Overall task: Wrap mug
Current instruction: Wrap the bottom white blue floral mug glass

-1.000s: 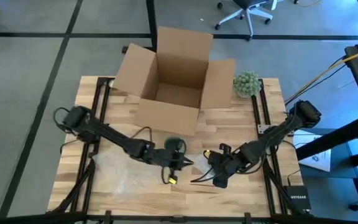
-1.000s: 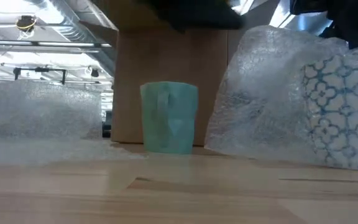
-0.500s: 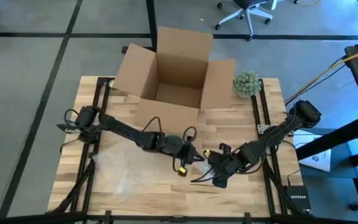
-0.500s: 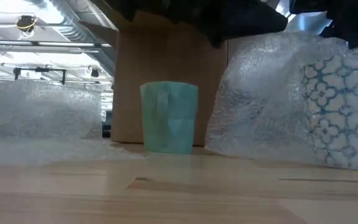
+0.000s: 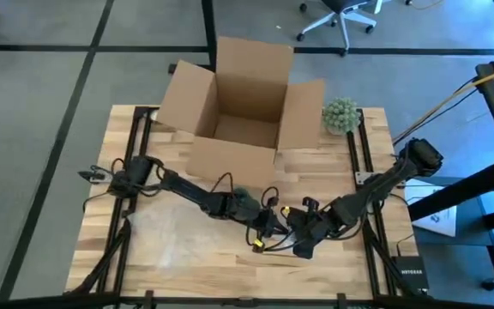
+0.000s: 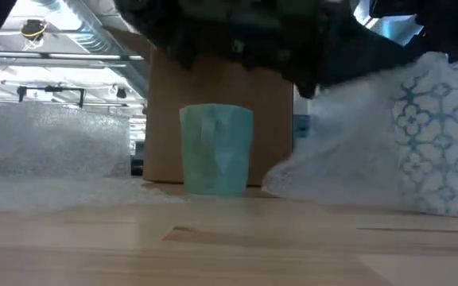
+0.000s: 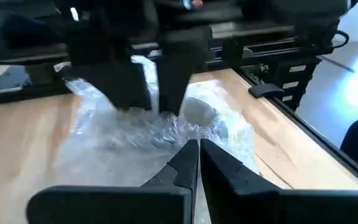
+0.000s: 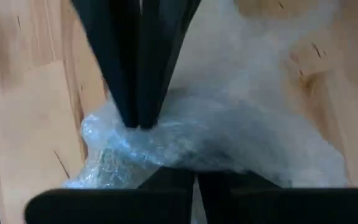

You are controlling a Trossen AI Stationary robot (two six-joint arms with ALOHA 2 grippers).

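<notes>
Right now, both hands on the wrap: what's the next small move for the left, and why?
Probably draw the left hand across the patterned mug, folding its pinched flap over. It and the right hand are both shut on the bubble wrap, and in the low view the wrap spreads beside the mug rather than hugging it.

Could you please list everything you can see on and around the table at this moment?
Cardboard box: one, brown, flaps open, at the table's far middle.
Green mug: one, upright in front of the box.
Patterned mug: one, white with blue pattern, inside bubble wrap at the right.
Bubble wrap: clear, bunched around the patterned mug; another sheet lies flat at the table's left front.
Green ball: one, beside the box's right flap.
Office chair: one, on the floor beyond the table.
Table: one, light wood.
Left hand: shut, at the wrap.
Right hand: shut on the bubble wrap.
</notes>
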